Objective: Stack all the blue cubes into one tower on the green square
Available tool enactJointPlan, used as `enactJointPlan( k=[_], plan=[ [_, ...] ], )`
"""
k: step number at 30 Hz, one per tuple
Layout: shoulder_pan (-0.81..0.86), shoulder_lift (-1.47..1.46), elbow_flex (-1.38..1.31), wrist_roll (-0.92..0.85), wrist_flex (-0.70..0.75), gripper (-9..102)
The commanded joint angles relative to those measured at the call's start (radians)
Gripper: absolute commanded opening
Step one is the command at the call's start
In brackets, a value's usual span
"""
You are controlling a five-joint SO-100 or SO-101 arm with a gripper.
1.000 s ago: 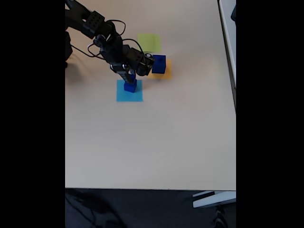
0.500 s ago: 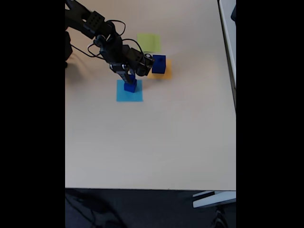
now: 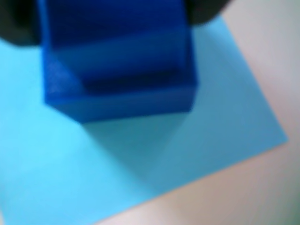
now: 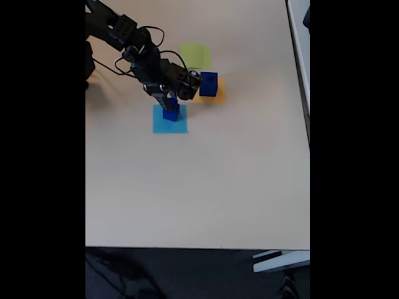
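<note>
My fingers (image 4: 169, 103) sit down on a blue cube (image 4: 171, 113) that rests on the light blue square (image 4: 169, 123); in the wrist view that cube (image 3: 117, 61) lies close between two dark blurred shapes at its top corners, but I cannot tell whether I am clamped on it or only standing around it. In the fixed view a larger blue cube (image 4: 208, 84) sits to the right on the orange-yellow square (image 4: 217, 94). The green square (image 4: 196, 55) lies farther back on the tabletop (image 4: 199, 187).
</note>
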Motion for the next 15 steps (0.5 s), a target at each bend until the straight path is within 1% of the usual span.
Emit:
enactJointPlan(
  k=[1,15],
  plan=[
    [-0.011,0.075,-0.006,0.008,-0.020,16],
    [-0.011,0.075,-0.003,0.002,-0.026,18]
  ],
)
